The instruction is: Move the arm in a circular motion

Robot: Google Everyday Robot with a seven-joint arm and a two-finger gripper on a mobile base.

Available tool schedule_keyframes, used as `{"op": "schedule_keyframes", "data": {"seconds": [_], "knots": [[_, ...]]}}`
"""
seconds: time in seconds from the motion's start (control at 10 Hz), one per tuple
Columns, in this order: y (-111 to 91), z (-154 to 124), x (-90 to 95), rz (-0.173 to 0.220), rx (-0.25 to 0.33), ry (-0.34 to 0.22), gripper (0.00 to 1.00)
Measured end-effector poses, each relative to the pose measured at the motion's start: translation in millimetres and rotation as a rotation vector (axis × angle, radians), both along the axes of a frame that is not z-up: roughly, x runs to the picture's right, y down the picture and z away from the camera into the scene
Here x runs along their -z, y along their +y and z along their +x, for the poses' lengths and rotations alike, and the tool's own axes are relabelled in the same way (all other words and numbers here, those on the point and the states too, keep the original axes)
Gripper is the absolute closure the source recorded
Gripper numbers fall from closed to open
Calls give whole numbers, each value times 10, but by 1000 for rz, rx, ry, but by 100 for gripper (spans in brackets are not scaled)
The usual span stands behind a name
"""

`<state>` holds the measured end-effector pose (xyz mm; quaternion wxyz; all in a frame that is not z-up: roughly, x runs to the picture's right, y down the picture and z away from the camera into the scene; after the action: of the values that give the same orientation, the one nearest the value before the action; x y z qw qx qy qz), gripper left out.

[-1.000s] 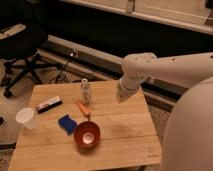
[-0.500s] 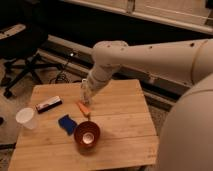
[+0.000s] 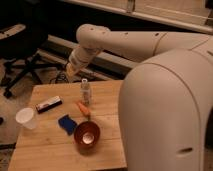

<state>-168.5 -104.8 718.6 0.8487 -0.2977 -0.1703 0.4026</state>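
My arm hung over the far edge of the table with its gripper closed.

My arm (image 3: 125, 42) stretched from my body on the right across to the left, bent at a bulbous joint, and dropped its narrow wrist toward the back edge of the wooden table (image 3: 50, 150). My gripper (image 3: 70, 70) hung above and a little left of the small bottle (image 3: 85, 91), apart from it. Its fingers were pressed together and, as far as the dim view let me tell, held nothing. On the table sat a white cup (image 3: 25, 118) at the left, a dark flat bar (image 3: 49, 104), an orange piece (image 3: 82, 108) just below the bottle, a blue item (image 3: 66, 123) and a copper-coloured bowl (image 3: 87, 135) nearest the front. An office chair (image 3: 20, 60) stood beyond on the left.
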Motion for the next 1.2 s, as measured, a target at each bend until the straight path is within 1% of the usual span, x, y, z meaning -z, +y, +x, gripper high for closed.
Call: {"op": "schedule_keyframes", "data": {"seconds": [0.1, 0.2, 0.3, 0.4, 0.5, 0.6, 0.7, 0.8, 0.9, 1.0, 1.1, 1.2], "knots": [[-181, 146, -203, 4, -56, 23, 100], [-308, 437, -448, -8, -130, 68, 100], [-329, 669, -613, -24, -178, 106, 100], [-269, 988, -810, -56, -233, 161, 100], [-120, 1417, -1012, -99, -298, 235, 100], [51, 1779, -1143, -136, -345, 300, 100], [175, 2019, -1192, -156, -371, 347, 100], [436, 2411, -1210, -188, -392, 437, 100], [628, 2629, -1165, -207, -387, 493, 100], [780, 2724, -1091, -222, -371, 525, 100], [961, 2742, -959, -235, -323, 544, 100], [1124, 2595, -746, -239, -242, 531, 100]]}}
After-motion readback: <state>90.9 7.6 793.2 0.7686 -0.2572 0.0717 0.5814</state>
